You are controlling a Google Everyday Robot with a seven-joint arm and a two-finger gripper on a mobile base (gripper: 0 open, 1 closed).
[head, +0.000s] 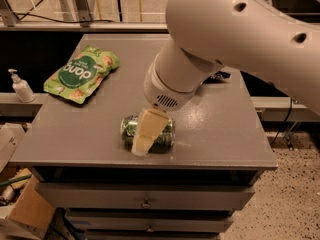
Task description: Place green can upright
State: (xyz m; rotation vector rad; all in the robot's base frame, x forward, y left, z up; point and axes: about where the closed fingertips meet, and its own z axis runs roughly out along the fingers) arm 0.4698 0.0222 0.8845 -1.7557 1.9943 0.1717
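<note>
The green can [131, 128] lies on its side near the front edge of the grey cabinet top [210, 139], its length running left to right. My gripper [146, 135] comes down over the can from the large white arm [225, 34]. A cream finger [145, 134] crosses the front of the can and hides its middle. The can's right end [168, 132] shows past the finger.
A flat green snack bag [80, 74] lies at the back left of the top. A dark object [218, 76] sits at the back right, mostly hidden by the arm. A white pump bottle [21, 86] stands on a ledge at the left. Drawers sit below the front edge.
</note>
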